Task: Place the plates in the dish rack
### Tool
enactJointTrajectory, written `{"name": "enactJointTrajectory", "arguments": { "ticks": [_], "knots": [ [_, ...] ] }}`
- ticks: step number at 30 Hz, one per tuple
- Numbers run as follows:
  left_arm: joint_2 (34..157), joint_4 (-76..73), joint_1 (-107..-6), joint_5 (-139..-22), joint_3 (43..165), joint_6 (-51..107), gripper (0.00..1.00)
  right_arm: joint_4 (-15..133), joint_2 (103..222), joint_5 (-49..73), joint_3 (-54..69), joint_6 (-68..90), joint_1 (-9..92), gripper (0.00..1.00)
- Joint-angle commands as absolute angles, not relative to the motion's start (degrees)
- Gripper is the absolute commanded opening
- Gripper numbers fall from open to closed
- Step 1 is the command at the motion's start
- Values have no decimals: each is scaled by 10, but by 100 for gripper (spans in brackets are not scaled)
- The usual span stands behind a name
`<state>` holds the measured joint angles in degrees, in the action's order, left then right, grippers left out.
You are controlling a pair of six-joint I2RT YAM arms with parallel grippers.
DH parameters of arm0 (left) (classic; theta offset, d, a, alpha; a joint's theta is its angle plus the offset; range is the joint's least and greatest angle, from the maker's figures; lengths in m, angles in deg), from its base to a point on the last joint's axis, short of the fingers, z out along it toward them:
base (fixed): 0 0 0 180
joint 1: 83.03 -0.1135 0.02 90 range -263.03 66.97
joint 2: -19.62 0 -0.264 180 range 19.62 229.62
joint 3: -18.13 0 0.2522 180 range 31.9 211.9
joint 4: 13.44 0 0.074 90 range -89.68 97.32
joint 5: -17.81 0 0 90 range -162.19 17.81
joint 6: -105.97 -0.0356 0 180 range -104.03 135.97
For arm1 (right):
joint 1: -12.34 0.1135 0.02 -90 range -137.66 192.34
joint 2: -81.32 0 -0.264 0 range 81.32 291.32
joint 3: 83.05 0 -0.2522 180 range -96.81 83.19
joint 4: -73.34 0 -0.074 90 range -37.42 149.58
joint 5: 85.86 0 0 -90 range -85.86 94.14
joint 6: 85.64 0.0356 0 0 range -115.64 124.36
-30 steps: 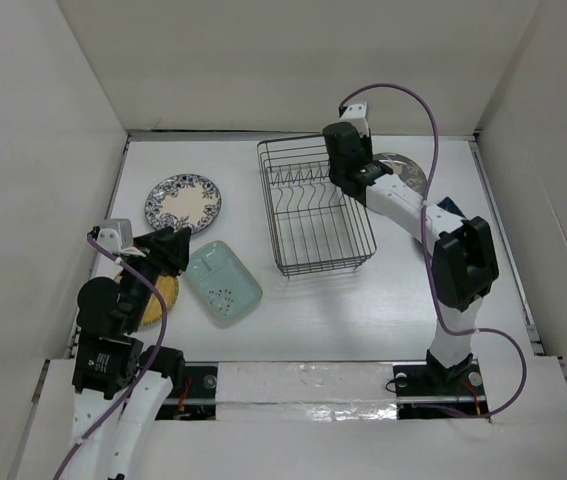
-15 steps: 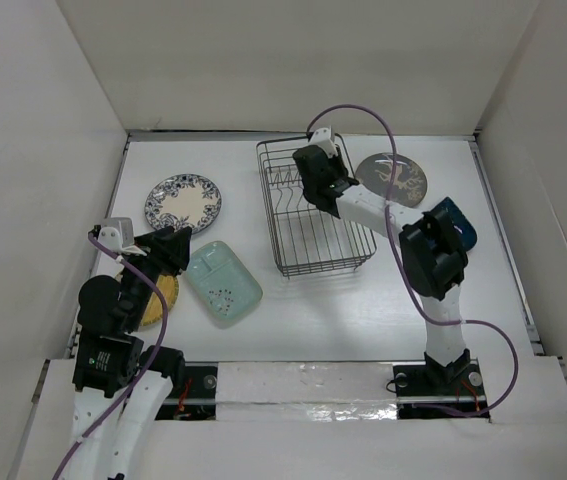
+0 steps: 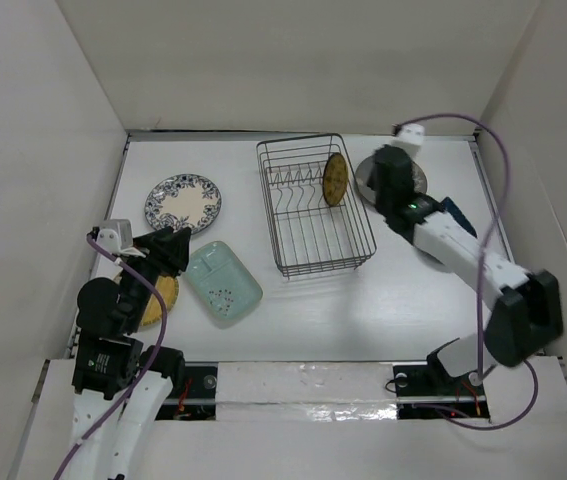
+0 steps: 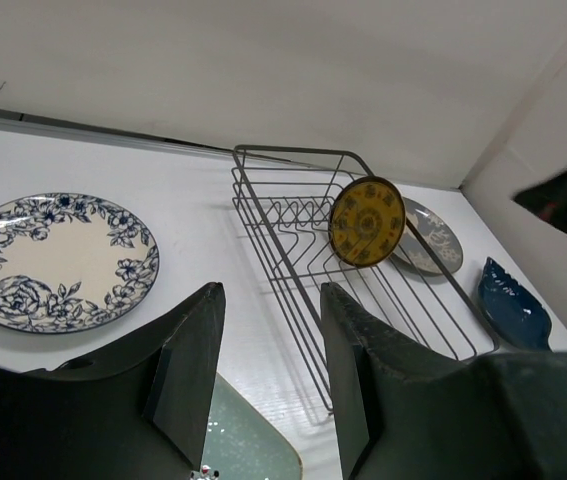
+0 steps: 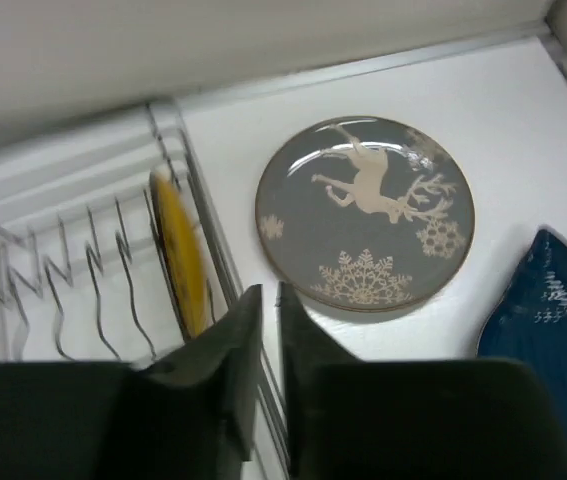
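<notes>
Wire, thin and black, is forming the one rectangular dish rack (image 3: 315, 208) mid-table. Lying outside it are one round blue-and-white floral plate (image 3: 183, 202), one speckled mint-green rounded-rectangle plate (image 3: 223, 279) and one glossy dark grey plate (image 5: 365, 212) (pale deer motif). One small yellow-gold plate (image 3: 335, 179) is standing on edge among the prongs, and a second yellow-gold plate (image 3: 166, 298) is hiding mostly under the left arm. The left gripper (image 4: 268, 300) is gaping and empty. The right gripper (image 5: 269, 300) is pinching nearly closed, holding nothing.
</notes>
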<state>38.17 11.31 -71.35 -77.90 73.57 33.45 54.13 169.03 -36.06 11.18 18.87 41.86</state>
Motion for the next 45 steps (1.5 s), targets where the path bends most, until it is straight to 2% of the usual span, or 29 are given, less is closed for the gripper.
{"name": "enactJointTrajectory", "arguments": {
  "ticks": [1, 2, 3, 4, 6, 7, 10, 11, 14, 17, 23, 26, 34, 37, 42, 44, 45],
  "knots": [
    [369, 84, -710, -775, 732, 338, 40, 617, 1552, -267, 265, 341, 301, 0],
    [363, 85, -710, -775, 732, 337, 40, 640, 1491, -244, 341, 385, 269, 0],
    [361, 85, -705, -772, 732, 337, 41, 649, 1491, -225, 341, 402, 239, 0],
    [360, 85, -705, -769, 731, 336, 41, 655, 1439, -201, 404, 416, 180, 0],
    [355, 84, -705, -769, 731, 337, 42, 655, 1394, -190, 456, 448, 126, 0],
    [354, 83, -705, -770, 731, 337, 42, 651, 1359, -184, 477, 454, 102, 4],
    [347, 85, -694, -761, 732, 337, 43, 635, 1332, -174, 534, 465, 12, 35],
    [346, 85, -694, -761, 732, 337, 43, 636, 1332, -161, 546, 464, -12, 51],
    [341, 85, -688, -761, 732, 336, 43, 651, 1363, -108, 550, 438, -95, 69],
    [336, 86, -681, -761, 732, 336, 44, 676, 1405, -69, 537, 430, -139, 76],
    [326, 91, -669, -751, 734, 335, 43, 723, 1551, 25, 503, 422, -151, 77],
    [323, 92, -664, -748, 734, 335, 43, 729, 1616, 85, 478, 409, -156, 76],
    [318, 97, -653, -733, 738, 332, 43, 717, 1699, 113, 436, 427, -156, 69],
    [319, 97, -653, -732, 738, 331, 43, 708, 1718, 114, 424, 431, -156, 59],
    [319, 98, -653, -728, 738, 331, 43, 700, 1712, 88, 427, 451, -156, 16],
    [318, 97, -653, -728, 739, 331, 43, 700, 1689, 67, 439, 456, -161, 3],
    [320, 97, -653, -728, 738, 331, 43, 696, 1676, 56, 444, 458, -161, 2]
  ]
}}
